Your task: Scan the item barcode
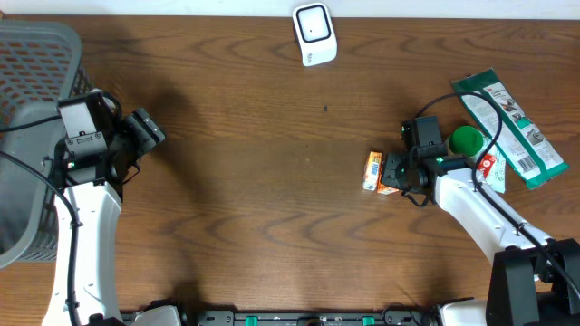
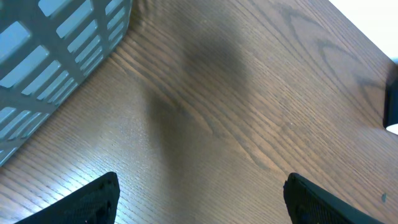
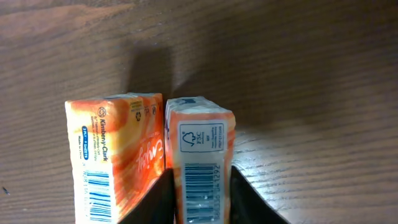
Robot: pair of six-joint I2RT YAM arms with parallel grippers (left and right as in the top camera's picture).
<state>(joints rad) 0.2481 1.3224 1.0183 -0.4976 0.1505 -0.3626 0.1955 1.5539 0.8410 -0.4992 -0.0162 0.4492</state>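
The wooden table (image 1: 272,136) is seen with a grey basket (image 1: 27,109) at its left edge. The left gripper (image 2: 199,200) is held wide open and empty. The right gripper (image 3: 200,190) seems pressed on both sides of one orange tissue pack (image 3: 199,137), with a second pack (image 3: 118,149) just beside. The white scanner (image 1: 314,34) is placed well apart.

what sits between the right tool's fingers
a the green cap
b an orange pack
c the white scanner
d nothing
b: in the right wrist view the right tool has a finger against each side of one orange pack, barcode facing the camera, with the other pack just beside it.
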